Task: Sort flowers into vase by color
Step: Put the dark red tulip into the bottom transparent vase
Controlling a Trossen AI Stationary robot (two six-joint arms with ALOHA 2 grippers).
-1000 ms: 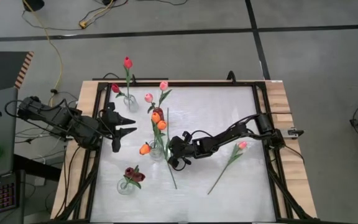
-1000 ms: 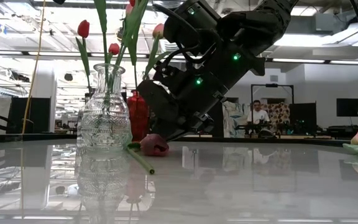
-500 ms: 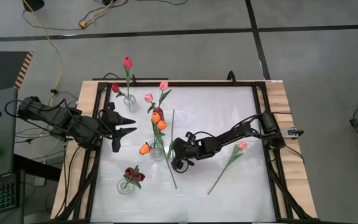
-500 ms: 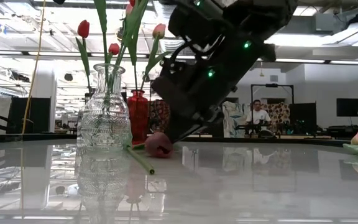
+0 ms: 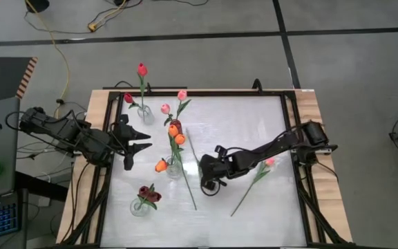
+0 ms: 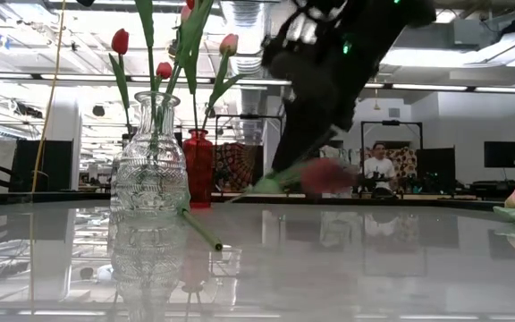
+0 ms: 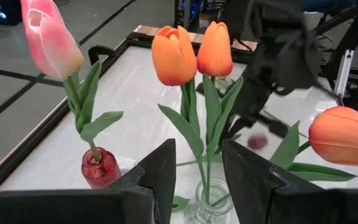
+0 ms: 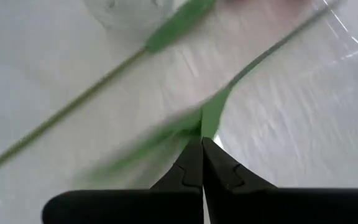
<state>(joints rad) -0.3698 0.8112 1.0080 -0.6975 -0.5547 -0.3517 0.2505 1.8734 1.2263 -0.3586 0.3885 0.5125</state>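
Green-stemmed and dark red at the bud, an artificial tulip (image 6: 325, 174) hangs just above the white table (image 5: 254, 117) near its middle, its thin stem and leaf pinched between the closed fingers of the right gripper (image 8: 202, 163). In the high view the stem runs as a thin line (image 5: 192, 155) from that gripper toward the far edge. Another long green stem (image 5: 190, 194) lies flat on the table just beside the clear ribbed glass vase (image 6: 149, 156), which holds three orange tulips (image 7: 196, 51). Toward the far left corner a small clear vase (image 5: 144, 111) carries two red tulips (image 5: 141, 69), and next to it a small red glass vase (image 7: 100, 169) holds two pink tulips (image 7: 51, 38). Near the front edge on the left, a round clear vase (image 5: 140, 206) contains dark maroon tulips (image 5: 147, 194). A loose pink tulip with a green stem (image 5: 269, 162) lies on the table toward the right edge, partly under the right arm. The left gripper (image 7: 196, 177) waits at the left edge, fingers parted and holding nothing, facing the vases. No writing or labels can be read.
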